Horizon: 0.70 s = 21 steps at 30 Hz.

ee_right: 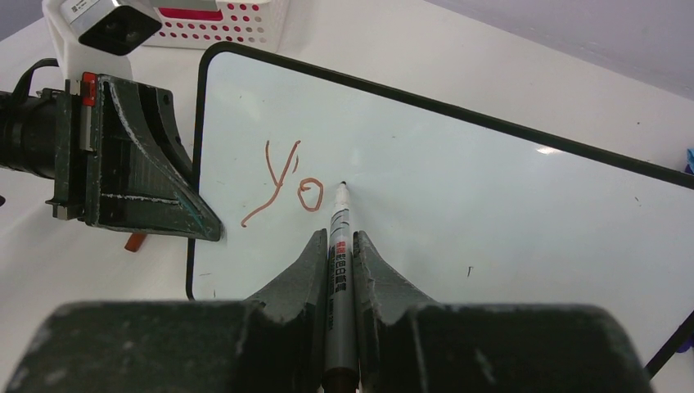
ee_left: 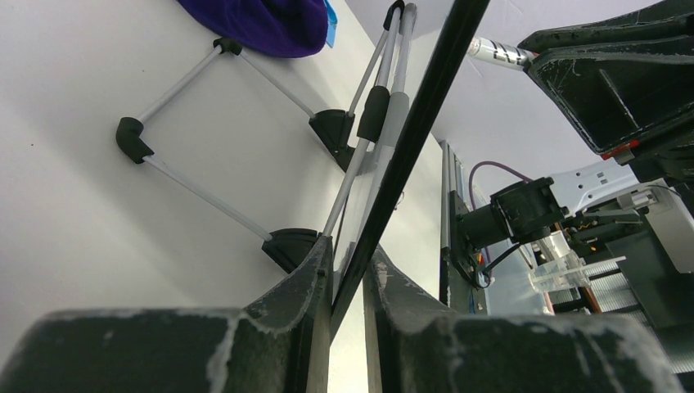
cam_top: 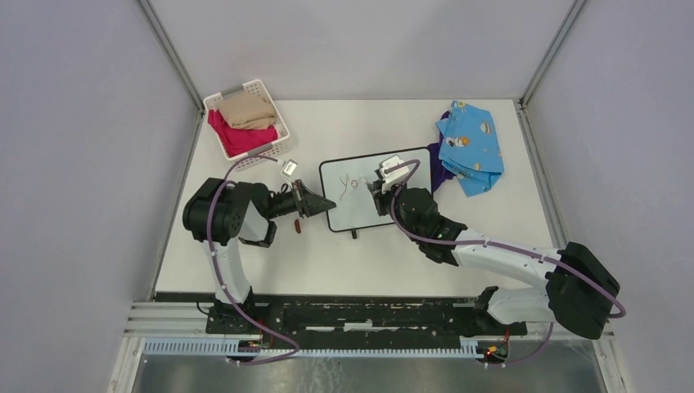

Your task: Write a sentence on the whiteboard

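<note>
The whiteboard (cam_top: 364,205) stands tilted on the table's middle; its white face (ee_right: 458,205) bears the red letters "yo" (ee_right: 286,190). My left gripper (cam_top: 327,205) is shut on the board's left edge; the left wrist view shows its black frame (ee_left: 401,164) pinched between the fingers, and the wire stand (ee_left: 205,188) behind. My right gripper (cam_top: 378,195) is shut on a grey marker (ee_right: 340,270), tip (ee_right: 342,183) on the board just right of the "o". The left gripper also shows in the right wrist view (ee_right: 209,229).
A white basket (cam_top: 245,123) with red and tan cloths stands at the back left. Blue patterned cloth (cam_top: 470,147) over purple cloth (cam_top: 440,176) lies at the back right. A red marker cap (cam_top: 299,226) lies near the left gripper.
</note>
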Tool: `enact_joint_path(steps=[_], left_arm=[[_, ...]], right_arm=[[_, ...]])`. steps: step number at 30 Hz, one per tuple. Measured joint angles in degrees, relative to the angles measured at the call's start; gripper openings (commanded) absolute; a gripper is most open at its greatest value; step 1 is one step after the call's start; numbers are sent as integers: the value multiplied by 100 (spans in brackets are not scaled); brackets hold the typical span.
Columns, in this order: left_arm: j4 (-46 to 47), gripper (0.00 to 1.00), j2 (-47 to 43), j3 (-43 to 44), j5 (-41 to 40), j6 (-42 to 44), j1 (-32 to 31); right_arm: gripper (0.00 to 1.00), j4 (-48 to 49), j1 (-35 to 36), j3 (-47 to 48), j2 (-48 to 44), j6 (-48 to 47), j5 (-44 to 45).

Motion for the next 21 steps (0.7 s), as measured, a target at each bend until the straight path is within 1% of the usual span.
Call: enact_joint_path(steps=[7, 21], left_arm=[[0, 15, 2, 2, -2, 0, 0], [0, 15, 2, 2, 0, 0, -15]], right_arm=[[0, 175, 2, -273, -98, 83, -17], [0, 168, -50, -595, -354, 122, 2]])
